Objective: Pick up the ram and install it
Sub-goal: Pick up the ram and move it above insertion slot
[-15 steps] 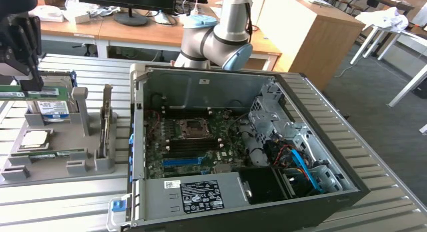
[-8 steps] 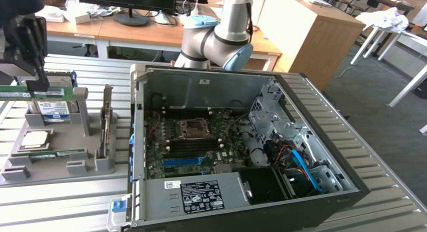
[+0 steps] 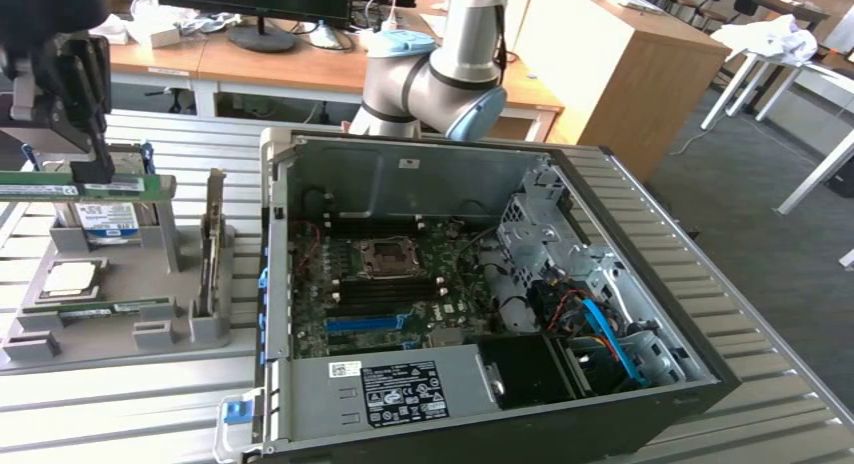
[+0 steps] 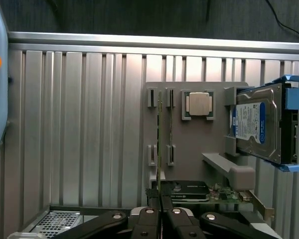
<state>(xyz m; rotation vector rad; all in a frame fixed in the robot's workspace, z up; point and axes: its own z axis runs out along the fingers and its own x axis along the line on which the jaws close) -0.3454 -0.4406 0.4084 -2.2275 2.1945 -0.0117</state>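
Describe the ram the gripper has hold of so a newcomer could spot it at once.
On the exterior view's left of the open computer case sits a grey parts holder. Above it the gripper is shut on the ram, a long thin green stick held level. Unlike the second green stick lying in the holder, it hangs in the air.

ram (image 3: 134, 188) in tool (image 3: 94, 174) above holder (image 3: 120, 336), computer case (image 3: 400, 176) at exterior view's right

A ribbed table (image 3: 120, 414) bears a grey holder (image 3: 147, 284) and a computer case (image 3: 400, 174).
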